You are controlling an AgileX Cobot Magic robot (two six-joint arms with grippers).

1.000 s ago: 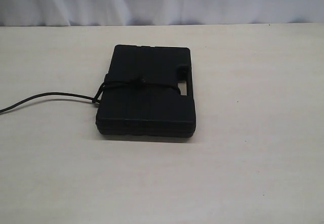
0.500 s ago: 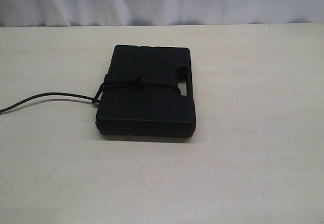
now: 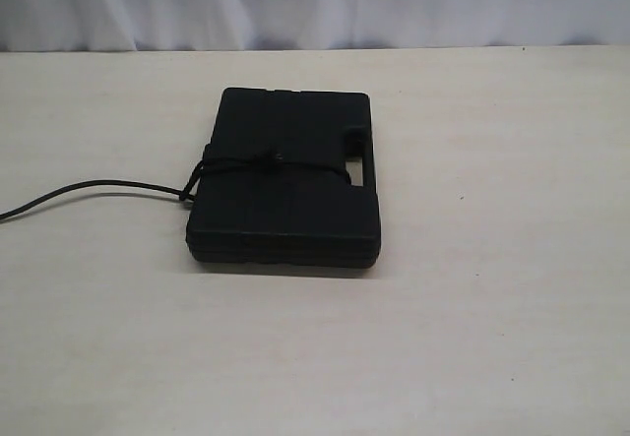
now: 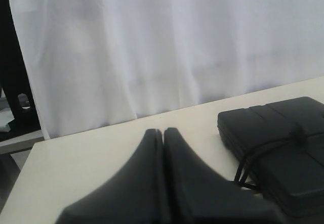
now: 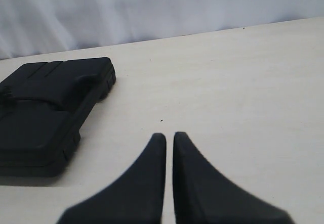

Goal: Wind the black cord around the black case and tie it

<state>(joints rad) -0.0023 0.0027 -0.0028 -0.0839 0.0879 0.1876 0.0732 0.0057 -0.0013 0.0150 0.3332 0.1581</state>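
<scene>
On the exterior view I see the black case (image 3: pixel 283 185) lying flat near the middle of the pale table (image 3: pixel 492 308), its handle cut-out on the right edge. The black cord (image 3: pixel 98 186) runs across the lid's middle and passes through that cut-out. There is a small knot (image 3: pixel 279 158) on top, near the lid's centre. Several strands bunch at the case's left edge. From there a single free length trails left over the table and out of the picture. A white curtain (image 3: pixel 315 3) hangs behind the table.

Neither arm shows in the exterior view. On the left wrist view, my left gripper (image 4: pixel 163 133) has its fingers pressed together with nothing between them, above the table and near the case's corded side. On the right wrist view, my right gripper (image 5: pixel 169 135) is closed down to a sliver of a gap, empty, over bare table and well apart from the case.
</scene>
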